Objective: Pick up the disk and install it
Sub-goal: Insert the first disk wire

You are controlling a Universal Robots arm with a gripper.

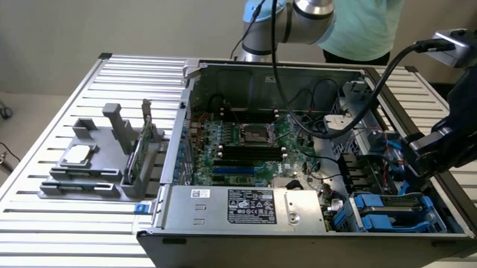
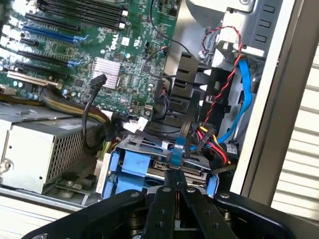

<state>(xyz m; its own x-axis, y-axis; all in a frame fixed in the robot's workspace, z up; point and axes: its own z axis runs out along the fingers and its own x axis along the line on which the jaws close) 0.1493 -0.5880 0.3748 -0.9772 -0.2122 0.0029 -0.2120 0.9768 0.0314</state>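
Firstly, a grey fixture (image 1: 82,187) stood on the slatted table (image 1: 44,234) at the exterior view's left. Next, an open computer case (image 1: 195,84) lay with its motherboard (image 1: 246,139) exposed. Then the disk (image 1: 376,205), blue-framed, sat in the case's bay at the exterior view's right. Lastly, the end effector (image 2: 174,185) hung with fingers pressed shut, tips just beside the disk's end.
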